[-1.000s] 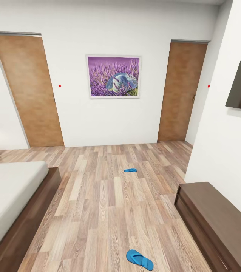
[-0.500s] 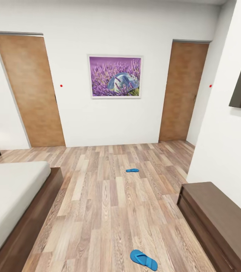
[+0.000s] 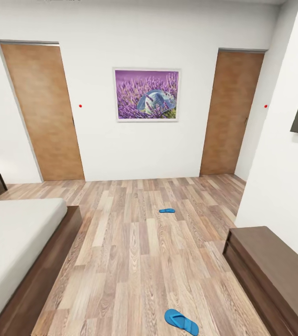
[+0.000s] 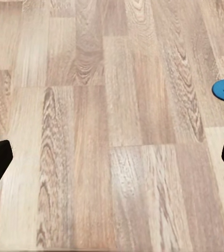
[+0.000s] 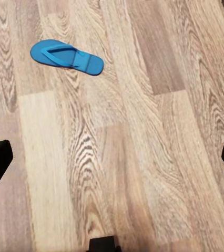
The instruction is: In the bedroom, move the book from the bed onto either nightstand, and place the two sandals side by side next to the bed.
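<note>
while both hands were wide open and empty, two bright blue flip-flop sandals lay well apart on the wood-plank floor.

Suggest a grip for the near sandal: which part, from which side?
Probably the thong strap or a long sole edge of the near sandal, from straight above. It lies flat on the wood floor, strap up, so the thin sole gives no side purchase. The right claw is open, nearer it.

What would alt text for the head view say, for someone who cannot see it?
A bedroom with a light wood floor where two blue sandals lie far apart, the near sandal at the bottom and the far sandal mid-room. The bed is at left, a long dark cabinet at right, two brown doors and a lavender picture behind.
</note>
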Available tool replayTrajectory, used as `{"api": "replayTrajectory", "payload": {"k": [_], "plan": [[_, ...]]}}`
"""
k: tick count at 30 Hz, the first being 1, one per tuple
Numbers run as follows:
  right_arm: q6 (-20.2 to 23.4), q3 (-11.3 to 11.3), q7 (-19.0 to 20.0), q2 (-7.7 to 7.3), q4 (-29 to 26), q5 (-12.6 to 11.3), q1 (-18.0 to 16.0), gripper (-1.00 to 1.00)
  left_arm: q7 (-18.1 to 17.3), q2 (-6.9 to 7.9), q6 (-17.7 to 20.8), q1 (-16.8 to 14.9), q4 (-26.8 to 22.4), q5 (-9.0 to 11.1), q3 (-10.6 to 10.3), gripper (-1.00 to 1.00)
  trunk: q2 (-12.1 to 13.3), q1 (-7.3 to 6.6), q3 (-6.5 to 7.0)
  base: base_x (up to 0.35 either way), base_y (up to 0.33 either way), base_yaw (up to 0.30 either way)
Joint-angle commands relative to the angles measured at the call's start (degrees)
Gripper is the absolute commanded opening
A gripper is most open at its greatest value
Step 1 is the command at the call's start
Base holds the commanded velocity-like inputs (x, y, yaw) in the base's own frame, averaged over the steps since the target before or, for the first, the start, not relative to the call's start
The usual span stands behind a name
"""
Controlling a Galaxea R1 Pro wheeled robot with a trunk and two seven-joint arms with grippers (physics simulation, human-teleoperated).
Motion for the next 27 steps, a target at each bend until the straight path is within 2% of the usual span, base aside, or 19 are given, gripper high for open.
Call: {"api": "replayTrajectory", "payload": {"k": [1,16,27], "plan": [[-0.18,-0.08,-0.03,0.01,0.04,0.0,-0.03,1.0,-0.01,-0.01,-0.08,0.01,-0.05,0.2,0.01,1.0,-0.03,0.0,-0.05,0.0,0.001,0.241],[-0.18,-0.11,-0.03,0.01,0.04,0.0,-0.03,1.0,-0.01,-0.02,-0.08,0.01,-0.05,0.2,0.01,1.0,-0.03,0.0,-0.05,0.012,0.014,0.279],[-0.18,-0.11,-0.03,0.01,0.04,0.0,-0.03,1.0,-0.01,-0.02,-0.08,0.01,-0.05,0.2,0.01,1.0,-0.03,0.0,-0.05,0.064,0.082,0.032]]}}
